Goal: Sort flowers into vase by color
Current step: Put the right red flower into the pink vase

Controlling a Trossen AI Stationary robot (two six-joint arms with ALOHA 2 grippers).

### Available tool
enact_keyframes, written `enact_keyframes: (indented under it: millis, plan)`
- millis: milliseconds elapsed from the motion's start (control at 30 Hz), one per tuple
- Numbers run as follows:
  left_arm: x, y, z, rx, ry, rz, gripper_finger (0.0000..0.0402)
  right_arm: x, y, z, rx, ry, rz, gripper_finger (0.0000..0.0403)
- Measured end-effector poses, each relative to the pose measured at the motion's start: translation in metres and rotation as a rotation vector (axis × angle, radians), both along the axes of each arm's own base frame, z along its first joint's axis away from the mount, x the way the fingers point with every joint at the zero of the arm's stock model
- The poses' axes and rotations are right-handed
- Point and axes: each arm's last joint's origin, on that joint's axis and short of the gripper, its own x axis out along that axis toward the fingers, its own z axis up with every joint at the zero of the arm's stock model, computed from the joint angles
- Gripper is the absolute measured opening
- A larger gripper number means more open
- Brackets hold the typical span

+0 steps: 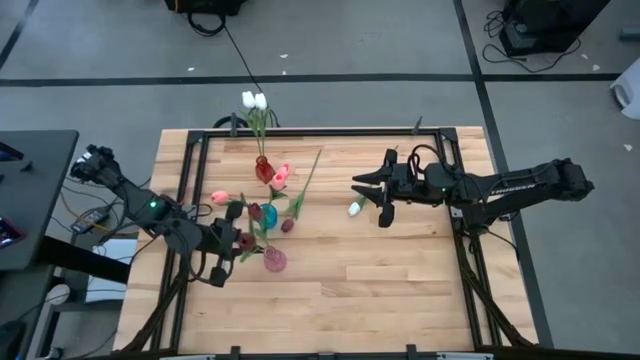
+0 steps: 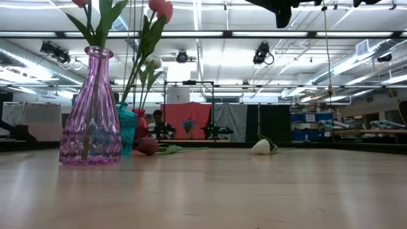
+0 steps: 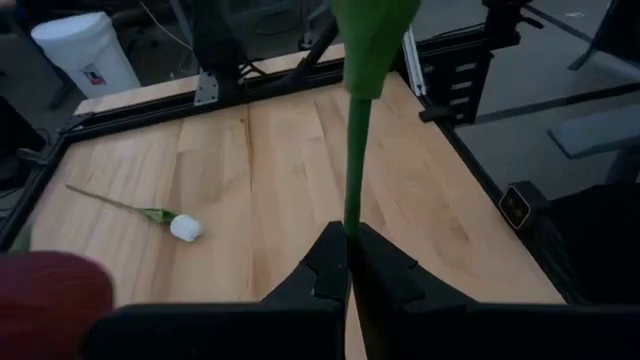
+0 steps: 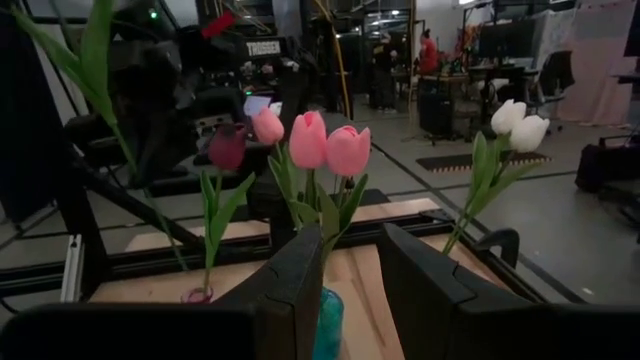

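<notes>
Standing upright in left end effector (image 3: 348,262): green stem (image 3: 354,170)

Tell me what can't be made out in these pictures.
- Left gripper: clamped on a green stem; its flower head is cut off by the left wrist view's top edge.
- Pink vase: its flower heads are cropped by the low view's top edge.
- Teal vase: partly hidden behind the pink vase in the low view.

Three vases (image 1: 264,205) crowd the table's (image 1: 400,290) left-centre, tulip stems leaning over them. A white tulip (image 1: 354,208) lies mid-table, seemingly just under the right gripper (image 1: 384,195). The near edge and right side lie open.
</notes>
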Motion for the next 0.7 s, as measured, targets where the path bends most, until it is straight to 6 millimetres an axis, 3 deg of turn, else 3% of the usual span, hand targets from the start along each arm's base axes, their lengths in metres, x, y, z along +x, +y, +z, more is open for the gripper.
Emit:
enact_keyframes:
  millis: [267, 500, 700]
  plan:
    - [-0.026, 0.001, 0.03, 0.042, -0.075, 0.051, 0.0014, 0.0, 0.0, 0.0, 0.001, 0.0, 0.0, 0.0114]
    - [-0.044, -0.006, 0.026, -0.025, -0.007, -0.003, 0.0014, 0.0, 0.0, 0.0, 0.0, 0.001, 0.0, 0.0114]
    - [-0.061, -0.025, 0.026, -0.198, 0.078, -0.202, 0.0014, 0.0, 0.0, 0.0, 0.0, 0.002, 0.0, 0.0114]
